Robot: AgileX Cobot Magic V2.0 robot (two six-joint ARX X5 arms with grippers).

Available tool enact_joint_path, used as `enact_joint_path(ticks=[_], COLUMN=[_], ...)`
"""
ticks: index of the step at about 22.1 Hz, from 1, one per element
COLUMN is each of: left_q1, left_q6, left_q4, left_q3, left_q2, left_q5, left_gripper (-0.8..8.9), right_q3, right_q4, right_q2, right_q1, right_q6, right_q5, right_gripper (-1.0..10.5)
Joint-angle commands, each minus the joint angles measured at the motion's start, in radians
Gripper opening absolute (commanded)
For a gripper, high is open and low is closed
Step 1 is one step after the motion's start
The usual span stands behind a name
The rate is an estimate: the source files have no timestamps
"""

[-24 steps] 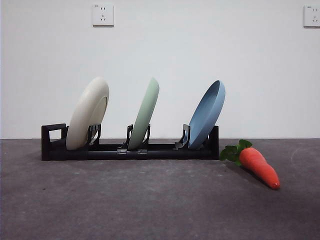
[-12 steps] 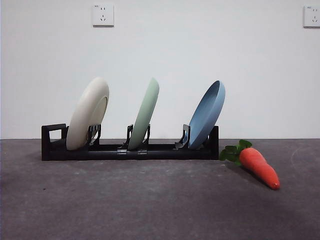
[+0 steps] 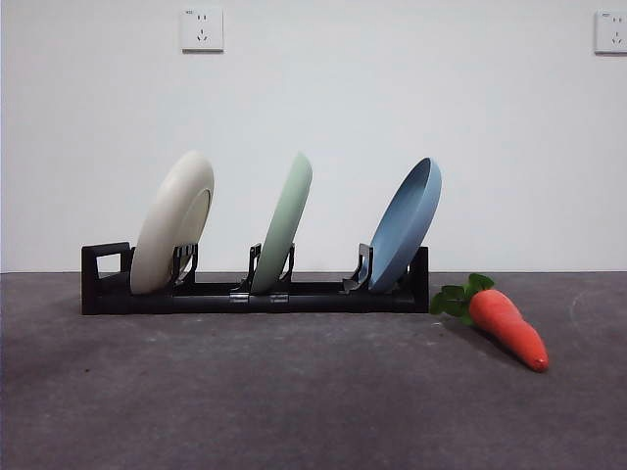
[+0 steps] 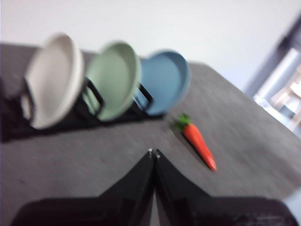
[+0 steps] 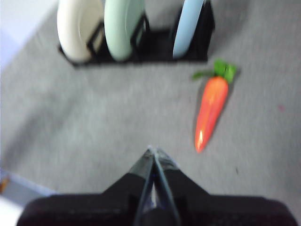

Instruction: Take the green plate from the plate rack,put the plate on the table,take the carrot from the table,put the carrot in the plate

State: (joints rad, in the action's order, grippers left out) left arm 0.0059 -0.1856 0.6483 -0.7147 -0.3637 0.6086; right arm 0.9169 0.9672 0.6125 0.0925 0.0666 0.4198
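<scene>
1. So far nothing has changed on the table (image 3: 294, 392): across the last second the front view shows the same layout, with no arm in it, so the task has not begun in any visible way.

2. Rack (image 3: 255, 294): it stands on the table, loop handle at one end, holding three tilted plates in separate slots. The green plate (image 3: 284, 223) sits in the middle slot, between the white plate (image 3: 173, 223) at the handle end and the blue plate (image 3: 407, 223) at the other end.

3. Carrot (image 3: 507, 328): it lies flat on the table just beside the rack's blue-plate end, apart from it, leaves toward the rack and tip pointing away.

4. My left claw (image 4: 153, 153): jaws pressed tip to tip, holding nothing, above bare table in front of the rack. Its view is blurred, which probably means the arm is moving, though I cannot be sure of that from one picture.

5. My right claw (image 5: 153, 150): jaws likewise together and empty, above the table short of the rack, with the carrot off to one side and well apart from it. This view is soft too.

6. Reading for the task: every step is still ahead. The first is to lift the green plate out of its slot, and whichever claw goes for its rim must open first. The neighbouring plates lean close by, so the lift should follow the plate's own tilt.
</scene>
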Motion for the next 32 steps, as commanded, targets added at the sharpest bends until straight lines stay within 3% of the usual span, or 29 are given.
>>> enact_joint_path(ticks=[1,5,8,17,20,24,25,28,32], left_q1=[0.002,0.002,0.002,0.002,0.002,0.002,0.002,0.002,0.002], left_q6=[0.095,0.164,0.191,0.186,0.174,0.153,0.153,0.151,0.151], left_q4=[0.079,0.187,0.238,0.258,0.257,0.239,0.235,0.235,0.236], left_q3=[-0.045,-0.099,-0.119,-0.124,-0.124,-0.124,-0.124,-0.124,-0.124], left_q2=[-0.027,-0.054,-0.059,-0.059,-0.059,-0.059,-0.059,-0.059,-0.059], left_q5=[0.06,0.098,0.105,0.105,0.102,0.1,0.1,0.1,0.101], left_gripper=[-0.06,-0.06,-0.06,0.02,1.07,5.1,5.64,5.7,5.7], right_q3=[0.06,0.096,0.096,0.096,0.096,0.096,0.096,0.096,0.096], right_q4=[0.121,0.233,0.269,0.275,0.275,0.275,0.275,0.275,0.275], right_q2=[0.042,0.07,0.07,0.07,0.07,0.07,0.07,0.07,0.07], right_q1=[0.002,0.002,0.002,0.002,0.002,0.002,0.002,0.002,0.002], right_q6=[-0.13,-0.186,-0.211,-0.194,-0.194,-0.186,-0.186,-0.168,-0.168], right_q5=[0.029,0.106,0.105,0.106,0.106,0.105,0.105,0.105,0.105], right_gripper=[-0.1,-0.1,-0.1,0.1,1.8,4.3,4.9,5.7,5.7])
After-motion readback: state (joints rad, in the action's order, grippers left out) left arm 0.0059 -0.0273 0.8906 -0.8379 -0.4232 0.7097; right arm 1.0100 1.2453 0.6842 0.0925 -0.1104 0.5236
